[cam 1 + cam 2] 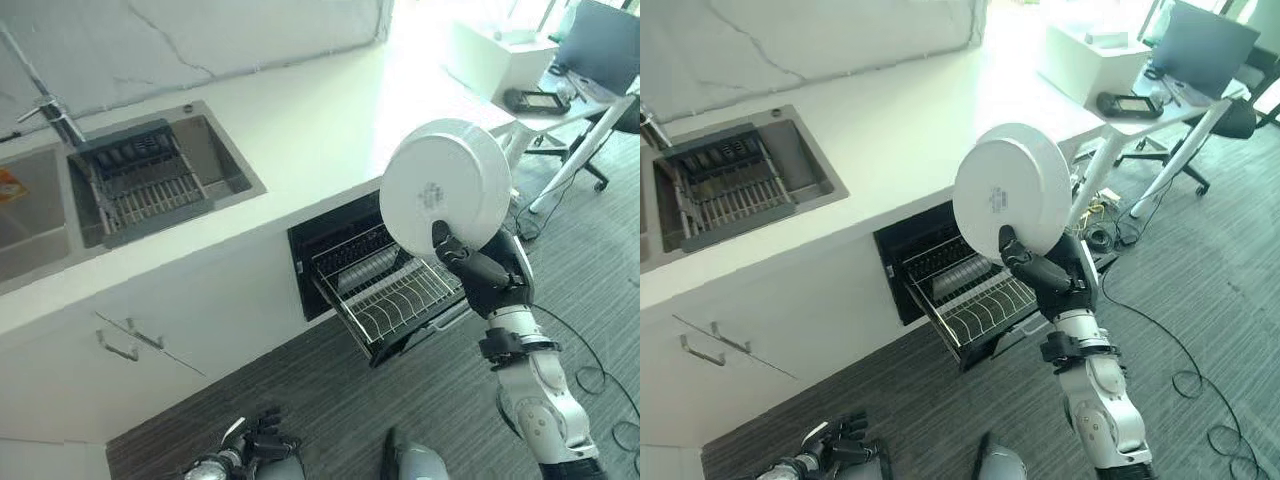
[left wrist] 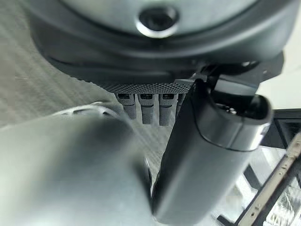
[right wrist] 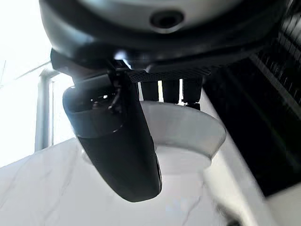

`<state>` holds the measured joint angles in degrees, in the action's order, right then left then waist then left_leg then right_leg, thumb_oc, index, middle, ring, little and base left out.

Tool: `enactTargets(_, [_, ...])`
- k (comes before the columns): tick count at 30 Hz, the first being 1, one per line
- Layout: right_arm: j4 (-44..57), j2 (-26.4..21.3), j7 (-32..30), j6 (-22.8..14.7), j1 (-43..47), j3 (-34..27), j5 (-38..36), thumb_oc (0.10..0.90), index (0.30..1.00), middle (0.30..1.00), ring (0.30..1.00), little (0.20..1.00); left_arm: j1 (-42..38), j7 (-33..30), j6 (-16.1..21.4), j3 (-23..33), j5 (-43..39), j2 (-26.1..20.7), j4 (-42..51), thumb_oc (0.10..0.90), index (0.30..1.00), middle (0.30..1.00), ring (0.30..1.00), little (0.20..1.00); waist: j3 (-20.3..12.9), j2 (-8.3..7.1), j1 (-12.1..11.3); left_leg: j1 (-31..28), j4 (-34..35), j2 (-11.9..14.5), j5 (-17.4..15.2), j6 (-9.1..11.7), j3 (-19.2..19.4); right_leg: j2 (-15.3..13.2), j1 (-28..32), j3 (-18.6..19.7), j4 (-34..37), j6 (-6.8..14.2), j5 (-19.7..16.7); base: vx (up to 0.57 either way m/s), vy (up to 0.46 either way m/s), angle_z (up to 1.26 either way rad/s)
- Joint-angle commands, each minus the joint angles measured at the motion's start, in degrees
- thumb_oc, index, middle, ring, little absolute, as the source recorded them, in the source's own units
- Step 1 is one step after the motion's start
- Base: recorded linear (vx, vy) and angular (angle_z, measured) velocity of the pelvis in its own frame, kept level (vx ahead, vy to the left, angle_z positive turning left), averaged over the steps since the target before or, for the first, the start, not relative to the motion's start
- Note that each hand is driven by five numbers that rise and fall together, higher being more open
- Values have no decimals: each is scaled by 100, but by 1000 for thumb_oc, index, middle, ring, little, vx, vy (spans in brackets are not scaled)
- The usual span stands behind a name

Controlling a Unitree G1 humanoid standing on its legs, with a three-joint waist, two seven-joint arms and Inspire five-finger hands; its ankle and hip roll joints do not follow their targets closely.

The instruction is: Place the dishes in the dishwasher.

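overhead first, left eye view: right hand (image 1: 478,268) is raised in front of the counter (image 1: 300,130), thumb curled over the underside of a white plate (image 1: 446,187) with the fingers behind it, so the plate is pinched between them. plate stands nearly upright, its base ring facing the camera, above the pulled-out dishwasher rack (image 1: 392,292). rack is a wire basket slid out of the dark dishwasher opening (image 1: 330,240) under the counter; what sits on its tines is too small to tell. sink (image 1: 150,175) is set in the counter well apart to the left, with a dark drying rack (image 1: 140,180) lying in it and a tap (image 1: 55,115) behind. left hand (image 1: 262,437) hangs low near the striped floor (image 1: 330,390), below the cabinet handles (image 1: 125,340), fingers loosely curled, nothing in it.

right eye view: same layout. plate (image 1: 1013,190) overlaps the counter edge, thumb of the right hand (image 1: 1040,270) lying on its base. a white desk (image 1: 1185,105) and an office chair (image 1: 1225,125) stand past the counter's far end.

left wrist view: left hand (image 2: 188,155) seen from close, thumb standing out large, fingers (image 2: 146,106) in a short relaxed row, holding nothing; floor shows behind them, and part of the wire rack (image 2: 277,183) is at the edge.

right wrist view: thumb of the right hand (image 3: 117,141) presses on the plate (image 3: 183,136), fingers (image 3: 171,89) folded round its rim from the other side. dark dishwasher opening shows beside it.
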<state>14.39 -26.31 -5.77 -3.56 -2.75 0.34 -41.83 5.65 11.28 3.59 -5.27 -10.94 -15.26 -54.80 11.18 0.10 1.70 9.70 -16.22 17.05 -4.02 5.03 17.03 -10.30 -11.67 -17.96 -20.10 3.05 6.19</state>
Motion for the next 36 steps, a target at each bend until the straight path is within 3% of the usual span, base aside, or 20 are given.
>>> enactTargets(1, [857,-15,-241,-687,577,-771,622,400,300,300,300,300,346,353,79,-458,-148,207,-310,800,900,900,900,900,-127,-47,58,-456,-97,164,-572,290,61,-564,343,-79,291,659,164,19,-49,30])
enactTargets(8, [518,-465,-875,-772,779,-691,2652,400,300,300,300,300,347,320,257,-220,-307,175,-486,800,900,900,900,900,-165,41,-73,-475,-97,-131,-730,279,-322,-731,405,-50,291,789,121,21,28,14])
enactTargets(13, [114,-939,-1415,-578,960,-515,4279,400,300,300,300,300,261,311,250,-129,-156,29,-645,800,900,900,900,900,-224,30,-207,-507,-97,-259,-816,234,-453,-870,459,-155,291,915,48,55,55,24])
enactTargets(16, [-149,-1355,-1440,-432,1102,-309,5075,400,300,300,300,300,180,296,249,-12,-93,-79,-785,800,900,900,900,900,-254,-28,-334,-492,-97,-364,-883,192,-559,-972,448,-234,291,972,-24,39,43,18])
enactTargets(25, [-831,-1910,-1408,-141,1306,133,6025,400,300,300,300,300,197,282,301,102,58,-249,-721,800,900,900,900,900,-310,-126,-590,-410,-97,-443,-902,170,-724,-1067,472,-426,291,1018,-65,5,14,17])
enactTargets(36, [-1853,-2074,-1306,-20,1322,624,6783,400,300,300,300,300,265,271,217,194,28,-443,-464,800,900,900,900,900,-287,-169,-726,-358,-97,-468,-860,179,-856,-1064,502,-543,291,1026,-80,-13,1,7])
